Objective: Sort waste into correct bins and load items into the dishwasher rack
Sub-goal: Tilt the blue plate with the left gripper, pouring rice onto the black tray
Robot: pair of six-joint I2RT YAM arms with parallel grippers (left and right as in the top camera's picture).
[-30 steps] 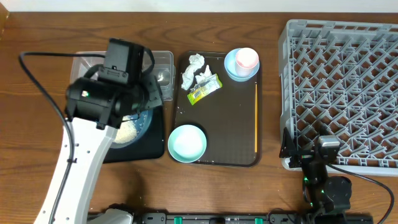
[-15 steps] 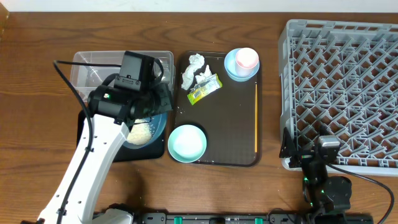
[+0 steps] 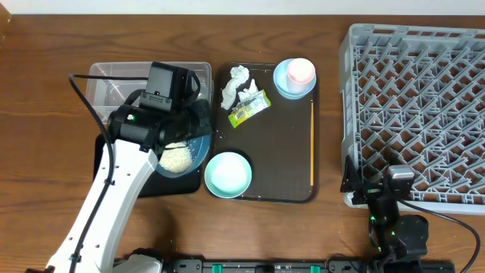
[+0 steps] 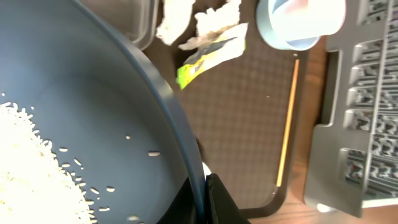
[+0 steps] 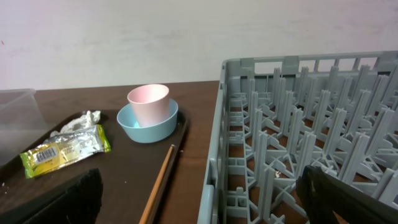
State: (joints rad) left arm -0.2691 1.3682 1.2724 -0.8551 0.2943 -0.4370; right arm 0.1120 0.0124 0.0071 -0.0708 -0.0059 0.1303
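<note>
Two bins sit near the table's left edge: the clear plastic tub (image 3: 114,76) towards the far side and the black tray (image 3: 151,186) in front of it. Over the black tray, the left end effector (image 4: 200,202) is clamped on the rim of the dark blue dish (image 3: 198,148), which holds a heap of rice (image 3: 176,158). On the brown serving tray (image 3: 288,152) mid-table, an empty mint-green bowl (image 3: 227,174) fills the front left corner. Crumpled tissue (image 3: 236,85) and the green-and-yellow wrapper (image 3: 250,108) lie by the far left corner. The pink cup (image 3: 300,72) stands inside the light blue bowl (image 3: 284,87) at the far right corner. A wooden stick (image 3: 312,144) lies along its right edge. The dishwasher rack (image 3: 417,98) occupies the table's right edge. By the rack's front edge, the right end effector (image 5: 205,199) gapes wide, gripping nothing.
</note>
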